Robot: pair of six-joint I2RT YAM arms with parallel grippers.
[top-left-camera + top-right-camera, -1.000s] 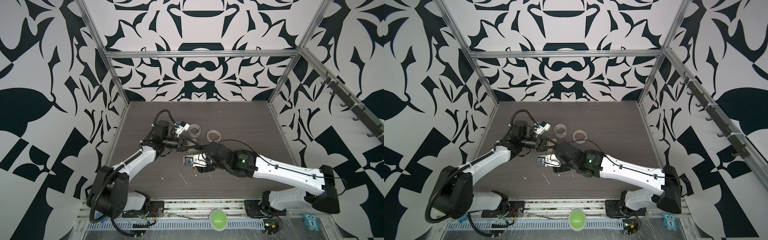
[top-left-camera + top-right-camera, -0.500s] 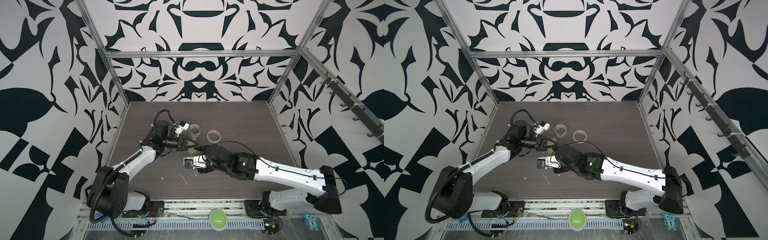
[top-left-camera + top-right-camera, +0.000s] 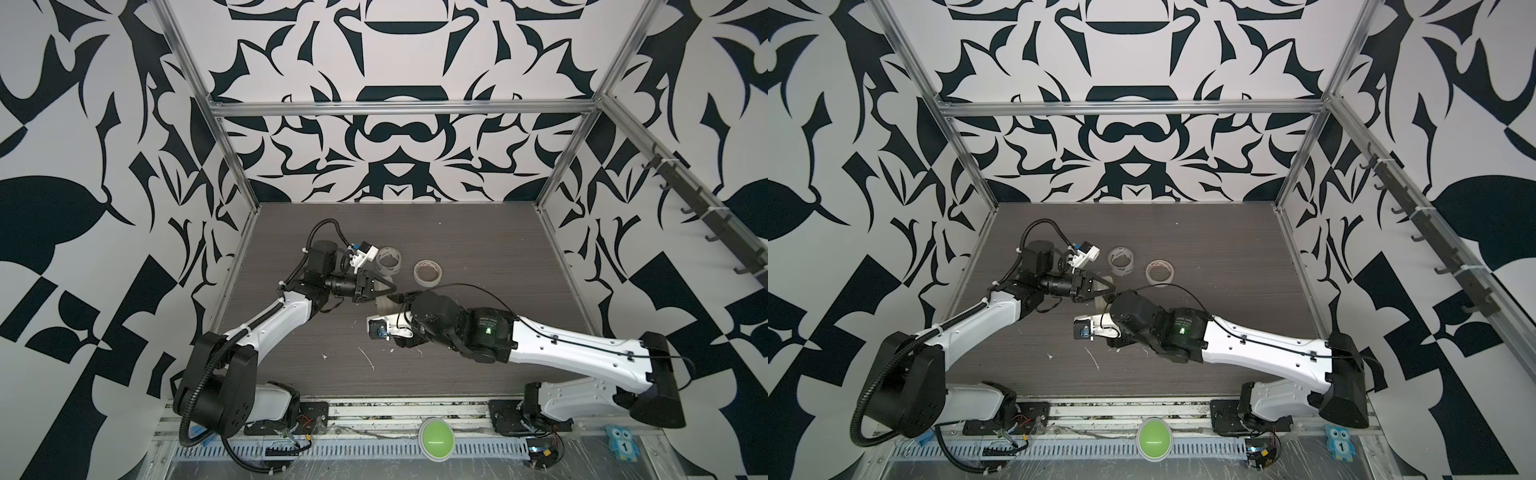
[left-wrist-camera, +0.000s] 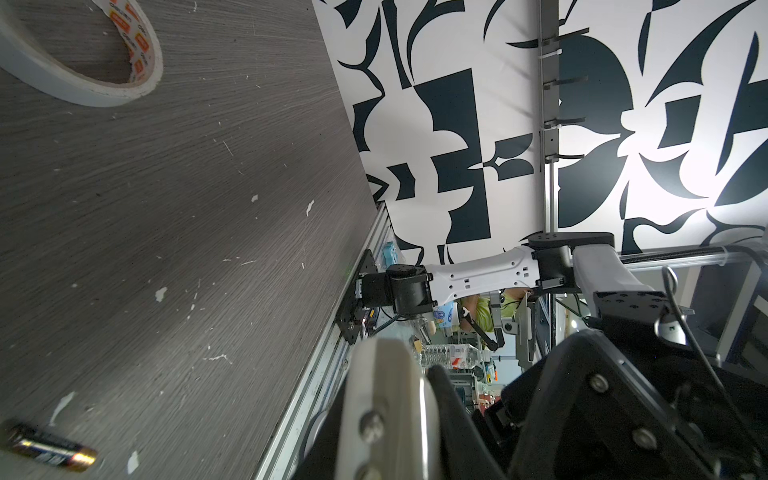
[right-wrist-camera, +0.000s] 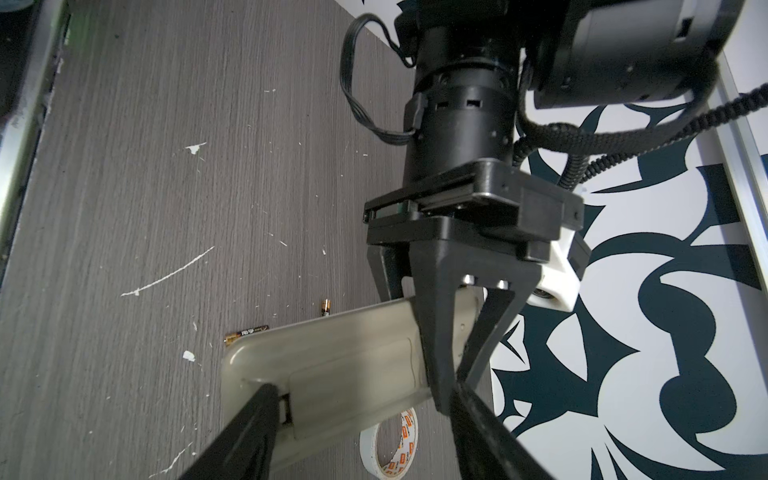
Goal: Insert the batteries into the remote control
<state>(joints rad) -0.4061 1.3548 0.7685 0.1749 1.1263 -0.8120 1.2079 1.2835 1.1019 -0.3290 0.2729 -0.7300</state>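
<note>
While L hand [image 5: 449, 386] grips remote [image 5: 332, 353], R hand [image 5: 365, 390] open, batteries [image 5: 247, 334], tape [image 5: 395, 444] nearby

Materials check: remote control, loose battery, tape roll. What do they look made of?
Remote control: likely moulded plastic, pale, smooth matt shell, seam line around the back cover.
Battery: probably a metal can under a glossy black-and-gold printed wrap; it catches highlights.
Tape roll: white tape wound on what seems a cardboard core, orange print inside.
</note>
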